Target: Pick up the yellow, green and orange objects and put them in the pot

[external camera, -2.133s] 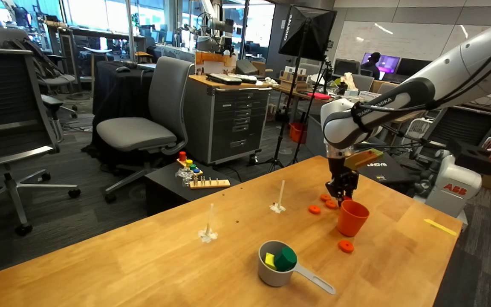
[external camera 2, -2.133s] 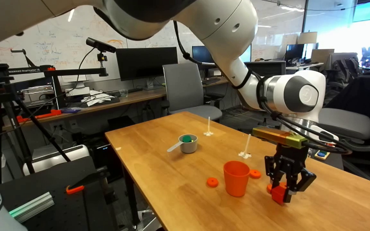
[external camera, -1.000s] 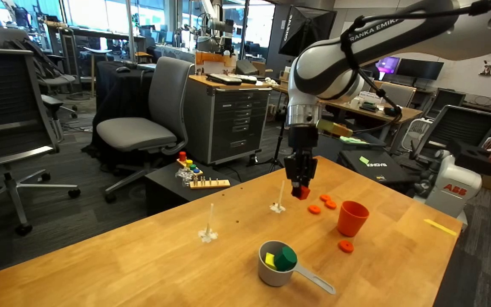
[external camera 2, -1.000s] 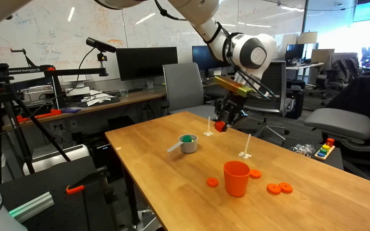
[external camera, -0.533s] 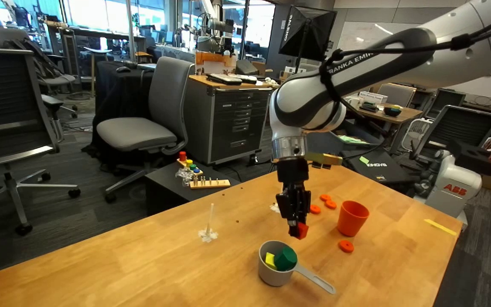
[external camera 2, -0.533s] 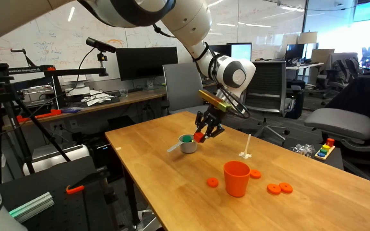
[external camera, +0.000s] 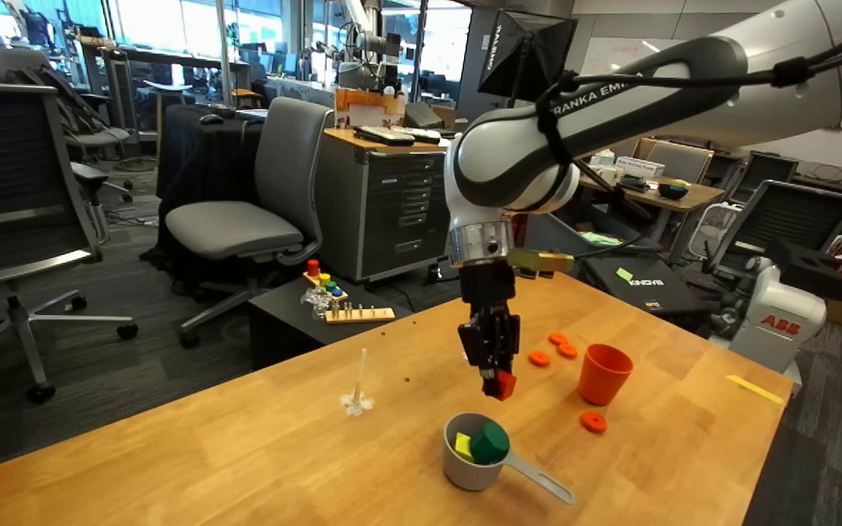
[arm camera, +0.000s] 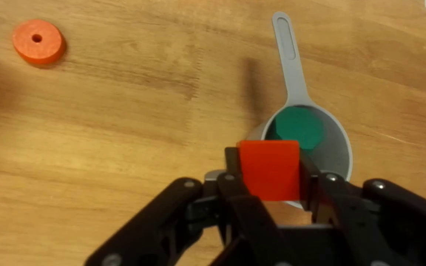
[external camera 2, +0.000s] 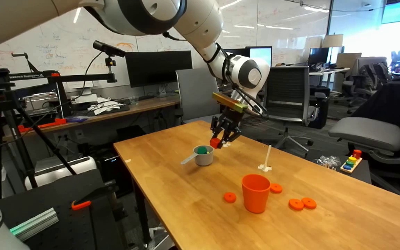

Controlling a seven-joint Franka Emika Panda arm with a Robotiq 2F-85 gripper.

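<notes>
Orange-red cubic block (external camera: 506,386): aloft, clasped by black two-fingered gripper (arm camera: 269,168), jaws parted its width only. Round grey handled pot (arm camera: 335,151): two o'clock in wrist view; green faceted block (arm camera: 300,125), yellow angular block (external camera: 464,447) inside. Best centred above, lowered, then released.

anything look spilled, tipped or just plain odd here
Nothing looks spilled or tipped: the grey pot and orange cup stand upright. Slightly odd: in an exterior view, a pale stick seems to lean a little, rising from a ragged white patch, perhaps a makeshift fixing.

Wrist view down onto pot (arm camera: 335,151)
</notes>
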